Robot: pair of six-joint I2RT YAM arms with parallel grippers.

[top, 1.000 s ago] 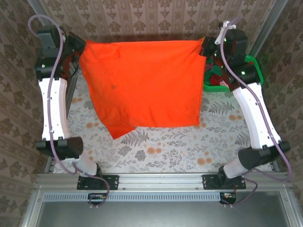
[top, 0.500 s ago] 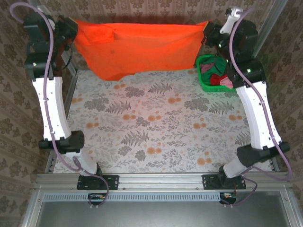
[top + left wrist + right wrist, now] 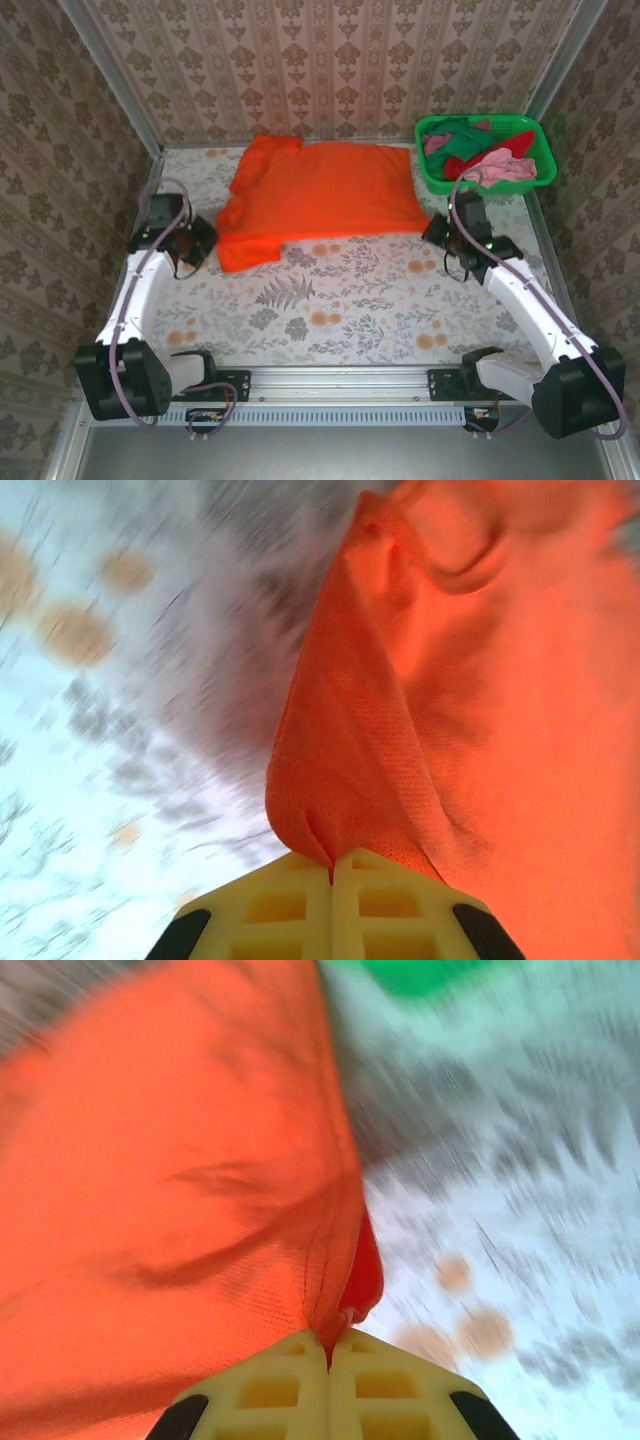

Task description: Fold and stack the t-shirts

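The bright orange t-shirt (image 3: 325, 195) lies with only its far part on the floral table at the back centre, a bit rumpled at its left side. My left gripper (image 3: 207, 241) is still above the table at the shirt's near left corner, shut on the orange cloth (image 3: 400, 730). At the near right corner my right gripper (image 3: 432, 230) is shut on the cloth too (image 3: 180, 1180). In both wrist views the yellow fingers (image 3: 290, 905) (image 3: 285, 1385) press together with fabric pinched between them. Pink, red and dark green shirts (image 3: 480, 155) are heaped in the basket.
A green plastic mesh basket (image 3: 540, 150) stands at the back right corner, close to my right arm. Patterned walls enclose the table on three sides. Bare floral tabletop (image 3: 340, 300) stretches between the shirt and the arm bases.
Both arms swung down from high at the back, and the orange shirt went from hanging stretched between them to lying with its far part on the table, its near edge still held up. Both grippers kept their hold.
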